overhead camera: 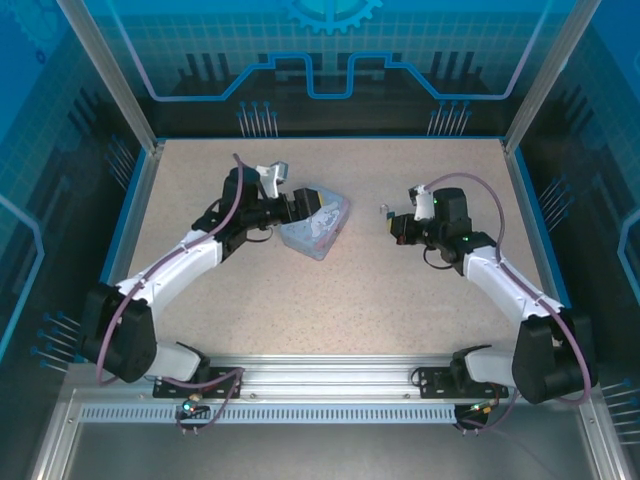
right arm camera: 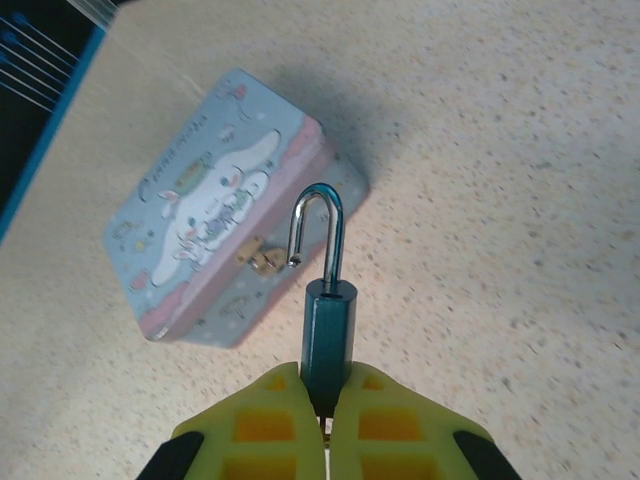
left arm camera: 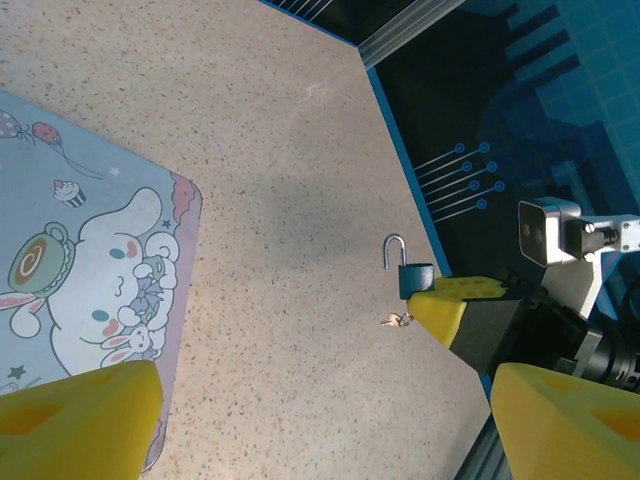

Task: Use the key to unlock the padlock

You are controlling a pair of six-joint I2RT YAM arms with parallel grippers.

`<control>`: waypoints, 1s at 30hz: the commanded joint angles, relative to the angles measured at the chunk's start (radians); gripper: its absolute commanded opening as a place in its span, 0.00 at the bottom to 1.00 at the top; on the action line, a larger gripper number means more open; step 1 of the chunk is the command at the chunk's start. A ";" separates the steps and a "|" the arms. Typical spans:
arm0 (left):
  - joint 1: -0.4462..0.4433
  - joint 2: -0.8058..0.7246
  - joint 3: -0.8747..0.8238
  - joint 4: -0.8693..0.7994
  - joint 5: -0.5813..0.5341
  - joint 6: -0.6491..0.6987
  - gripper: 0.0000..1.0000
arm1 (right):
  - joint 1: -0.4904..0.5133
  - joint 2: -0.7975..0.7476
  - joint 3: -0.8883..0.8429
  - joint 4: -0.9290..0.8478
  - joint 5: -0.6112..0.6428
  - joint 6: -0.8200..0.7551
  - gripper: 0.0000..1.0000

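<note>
R gripper [right arm camera: 325, 400] clamped on padlock [right arm camera: 328, 318] key

Yellow pads [right arm camera: 270, 420] clenched tight on key at padlock base, shackle [right arm camera: 337, 240] swung open w/ one end free. Tiny key [left arm camera: 397, 320] at padlock base, between R fingertips [left arm camera: 440, 310]; can't tell if inserted. L gripper [overhead camera: 303, 207] released, jaws wide, hovering by pale blue tin [right arm camera: 220, 240]. Tin flat on table [overhead camera: 380, 300], well apart from padlock

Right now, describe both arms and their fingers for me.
The left arm and right arm have white links, black joints and bases, and a greyish-purple cable looped alongside each. Their fingers are blocky yellow pads, the right ones showing moulded recesses.
</note>
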 commanded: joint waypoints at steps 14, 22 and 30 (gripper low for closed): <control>0.065 -0.294 -0.091 -0.271 -0.238 0.169 0.99 | -0.037 0.290 0.208 -0.252 -0.033 -0.064 0.05; 0.088 -0.371 -0.135 -0.305 -0.270 0.174 0.99 | -0.079 0.626 0.435 -0.249 -0.127 -0.027 0.04; 0.091 -0.375 -0.151 -0.318 -0.283 0.180 0.99 | -0.104 0.752 0.509 -0.272 -0.137 -0.014 0.09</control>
